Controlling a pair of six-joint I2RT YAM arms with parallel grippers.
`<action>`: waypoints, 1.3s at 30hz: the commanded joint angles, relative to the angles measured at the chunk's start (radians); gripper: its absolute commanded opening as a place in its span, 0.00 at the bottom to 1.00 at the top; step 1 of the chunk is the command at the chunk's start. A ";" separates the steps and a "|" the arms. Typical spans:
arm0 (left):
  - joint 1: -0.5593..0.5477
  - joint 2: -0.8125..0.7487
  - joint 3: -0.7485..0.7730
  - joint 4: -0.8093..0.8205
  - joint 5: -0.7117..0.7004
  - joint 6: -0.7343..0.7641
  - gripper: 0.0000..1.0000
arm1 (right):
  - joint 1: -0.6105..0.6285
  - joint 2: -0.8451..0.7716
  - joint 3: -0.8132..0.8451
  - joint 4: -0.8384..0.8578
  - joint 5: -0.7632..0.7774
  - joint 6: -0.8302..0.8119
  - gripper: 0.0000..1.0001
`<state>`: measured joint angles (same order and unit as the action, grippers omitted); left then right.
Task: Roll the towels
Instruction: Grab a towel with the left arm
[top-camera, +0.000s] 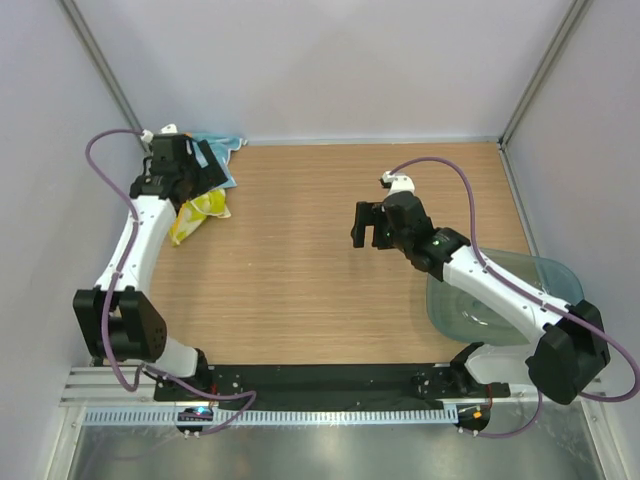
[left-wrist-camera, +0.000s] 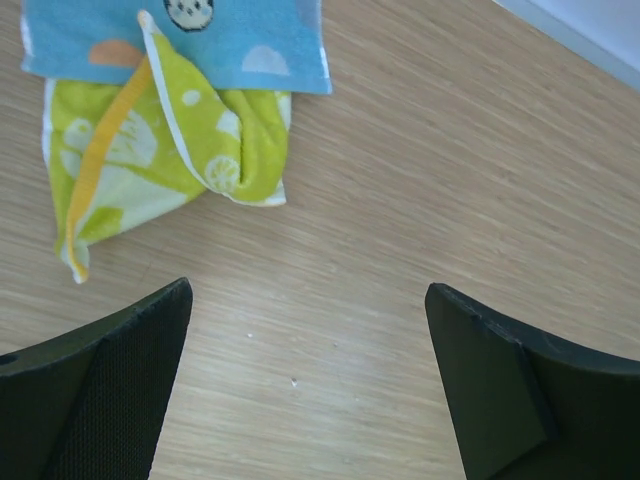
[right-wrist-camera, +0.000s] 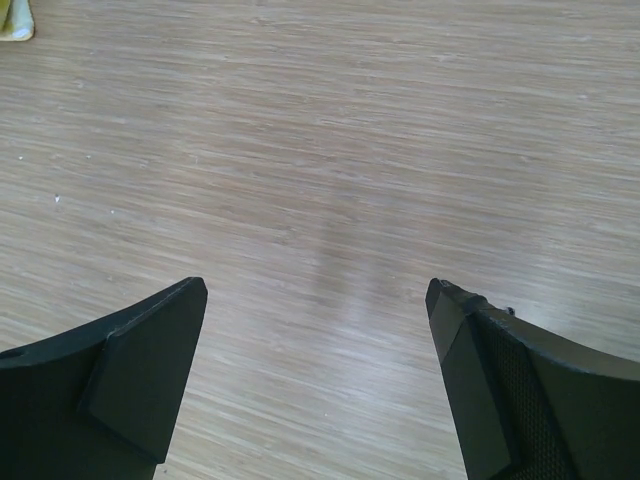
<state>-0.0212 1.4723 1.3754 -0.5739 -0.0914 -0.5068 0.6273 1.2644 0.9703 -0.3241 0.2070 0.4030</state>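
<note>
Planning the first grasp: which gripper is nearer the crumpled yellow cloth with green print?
Left. The left gripper hovers beside the yellow cloth; the right gripper hangs far to its right.

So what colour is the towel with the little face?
Light blue towel with spots; see left wrist view.

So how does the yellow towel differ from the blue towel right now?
The yellow towel has pale prints and an orange stripe; the blue towel has coloured spots and a cartoon face. The yellow towel is bunched and folded; the blue towel lies flatter. Both are unrolled, touching, and not gripped.
</note>
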 joint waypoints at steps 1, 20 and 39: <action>-0.011 0.107 0.132 -0.138 -0.186 0.030 1.00 | 0.003 -0.005 0.005 0.005 -0.015 0.019 1.00; 0.017 0.494 0.298 -0.216 -0.225 -0.185 1.00 | 0.005 0.018 -0.021 -0.061 -0.020 -0.029 1.00; 0.017 0.750 0.946 -0.423 -0.234 -0.136 0.00 | 0.003 0.059 -0.013 -0.072 -0.020 -0.043 1.00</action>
<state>-0.0051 2.2444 2.1151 -0.9035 -0.3019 -0.6624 0.6273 1.3403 0.9440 -0.3908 0.1833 0.3717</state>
